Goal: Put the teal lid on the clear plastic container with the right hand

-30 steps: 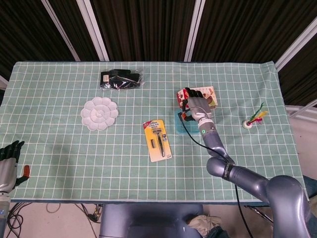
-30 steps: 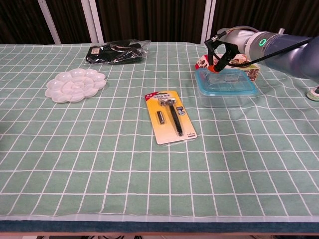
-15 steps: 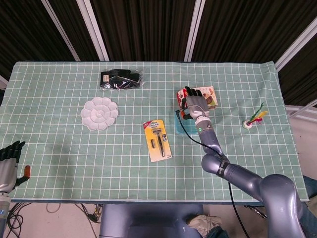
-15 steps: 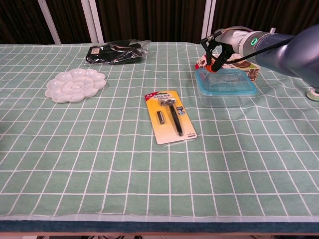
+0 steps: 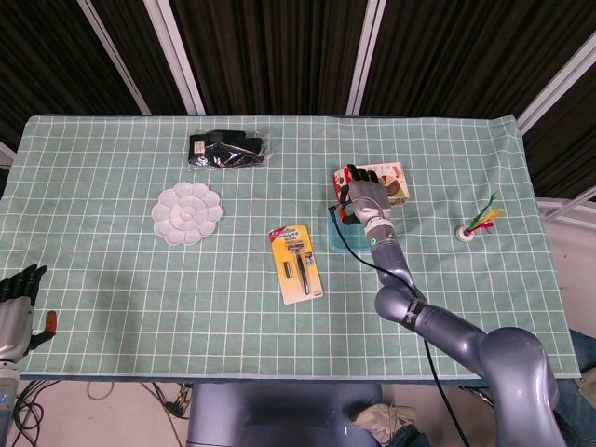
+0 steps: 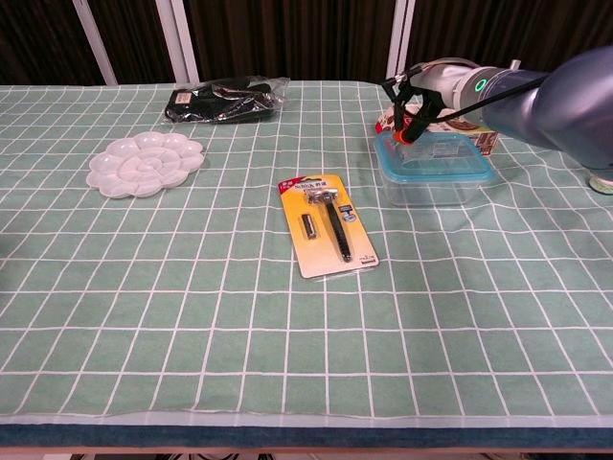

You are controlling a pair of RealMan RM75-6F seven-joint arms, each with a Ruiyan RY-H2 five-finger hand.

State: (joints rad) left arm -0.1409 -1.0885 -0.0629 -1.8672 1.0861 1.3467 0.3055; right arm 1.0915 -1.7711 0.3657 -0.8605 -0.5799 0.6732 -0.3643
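The clear plastic container [image 6: 436, 182] stands at the right of the table, and the teal lid [image 6: 439, 156] lies flat on top of it. In the head view only a teal edge of the container [image 5: 339, 238] shows beside my arm. My right hand [image 6: 418, 100] hovers over the lid's far left corner with its fingers pointing down and spread, holding nothing; one orange fingertip is close to the lid's rim. From above, the right hand [image 5: 365, 197] covers most of the container. My left hand [image 5: 19, 300] hovers over the table's near left corner, holding nothing.
A yellow razor pack [image 6: 328, 222] lies mid-table, left of the container. A white palette [image 6: 144, 163] and a black bagged item [image 6: 225, 101] sit at the far left. A red snack box [image 6: 484, 140] stands right behind the container. A small feathered toy [image 5: 477, 226] lies further right.
My right hand has come down a little and its forearm has swung inward. The lid and container have not moved. The left hand is still.
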